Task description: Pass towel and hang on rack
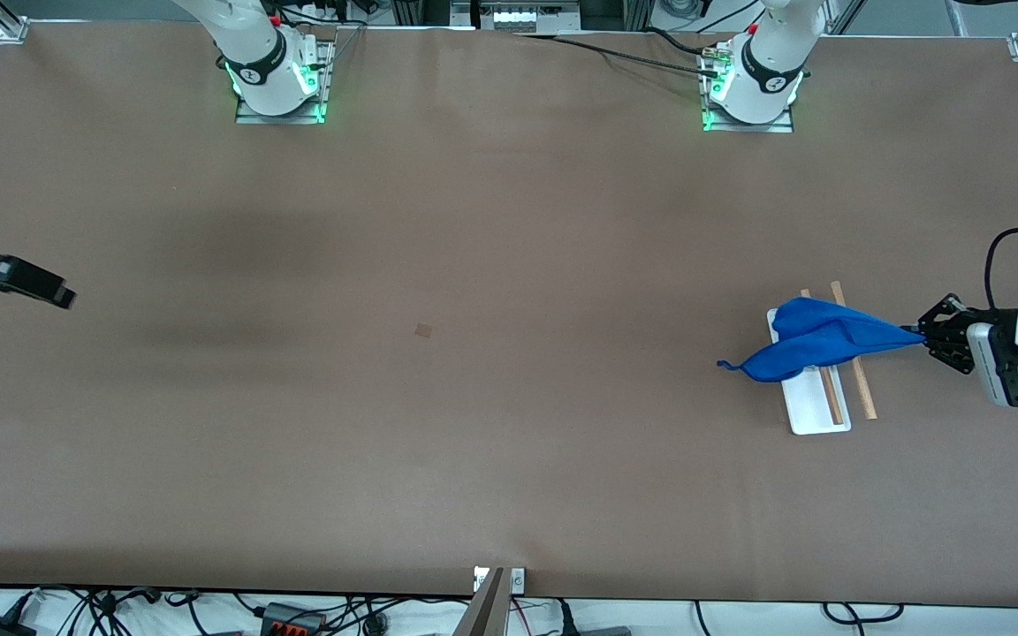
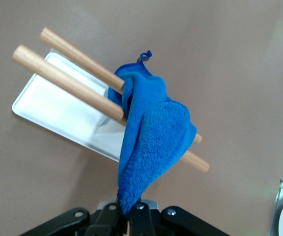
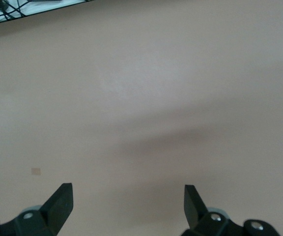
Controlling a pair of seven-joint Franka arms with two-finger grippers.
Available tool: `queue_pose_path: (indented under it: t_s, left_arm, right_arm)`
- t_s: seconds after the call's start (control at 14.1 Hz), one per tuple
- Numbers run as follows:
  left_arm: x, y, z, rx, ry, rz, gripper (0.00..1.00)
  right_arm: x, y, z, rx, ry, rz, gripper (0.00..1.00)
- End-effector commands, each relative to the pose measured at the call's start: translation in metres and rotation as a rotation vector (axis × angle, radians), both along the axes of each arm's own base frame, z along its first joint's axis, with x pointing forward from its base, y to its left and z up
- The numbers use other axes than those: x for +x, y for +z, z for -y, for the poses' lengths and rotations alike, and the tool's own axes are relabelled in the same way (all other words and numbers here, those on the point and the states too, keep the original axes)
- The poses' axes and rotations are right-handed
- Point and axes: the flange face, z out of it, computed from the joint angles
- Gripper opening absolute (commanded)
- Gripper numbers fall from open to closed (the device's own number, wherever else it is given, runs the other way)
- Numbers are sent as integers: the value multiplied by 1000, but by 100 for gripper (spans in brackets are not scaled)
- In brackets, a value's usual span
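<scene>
Our left gripper's (image 1: 923, 337) fingers (image 2: 140, 216) are pinched tight on one corner of the towel (image 1: 814, 346), while our right gripper's (image 3: 127, 202) fingers (image 3: 58, 205) stand spread wide with nothing between them. We see the left gripper in the air just off the rack (image 1: 818, 422), on the side toward the left arm's end of the tabletop (image 1: 474, 265), with the blue cloth stretched from its grip across to the rack. The towel is draped over the two wooden rods (image 2: 72, 73), bunched near their end farther from the front camera, and its thin pointed corner (image 1: 725, 364) hangs out past the white base on the side toward the right arm's end. In the left wrist view we can see the fabric folded over both rods, covering their middle stretch, with a small loop (image 2: 145, 55) at its edge sticking up past the rods. The rack's white tray-like base sits flat on the tabletop, and the rods run side by side above it, their bare ends showing at both sides of the cloth. Our right arm is moving at its own end of the tabletop, its gripper over bare brown surface, well apart from the rack and the towel. A small darker square mark (image 1: 423, 330) lies on the tabletop near the middle.
</scene>
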Motion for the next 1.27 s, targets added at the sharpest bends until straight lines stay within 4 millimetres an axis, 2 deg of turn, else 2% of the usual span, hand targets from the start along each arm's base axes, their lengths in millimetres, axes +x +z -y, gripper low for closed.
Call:
queue_pose_path:
  t_s: [0.0, 0.14, 0.42, 0.78, 1.06, 1.2]
  left_arm:
    - [1, -17, -16, -22, -73, 15, 0]
    - [0, -25, -20, -29, -70, 8, 0]
    - [-3, -45, -23, -46, -64, -12, 0]
    - [-3, -58, -36, -49, -69, 22, 0]
    - [-4, -71, -36, -57, -63, 16, 0]
    - [-4, -74, -38, -61, -57, 16, 2]
  right_arm:
    - [-9, 3, 19, 6, 68, -3, 100]
    - [-11, 5, 19, -12, 106, 1, 100]
    - [-24, -3, 24, -53, 136, 39, 100]
    - [-30, 5, 19, -54, 150, 44, 100]
    - [-49, -11, 22, -44, 149, 26, 100]
    - [-52, -14, 18, -44, 163, 31, 100]
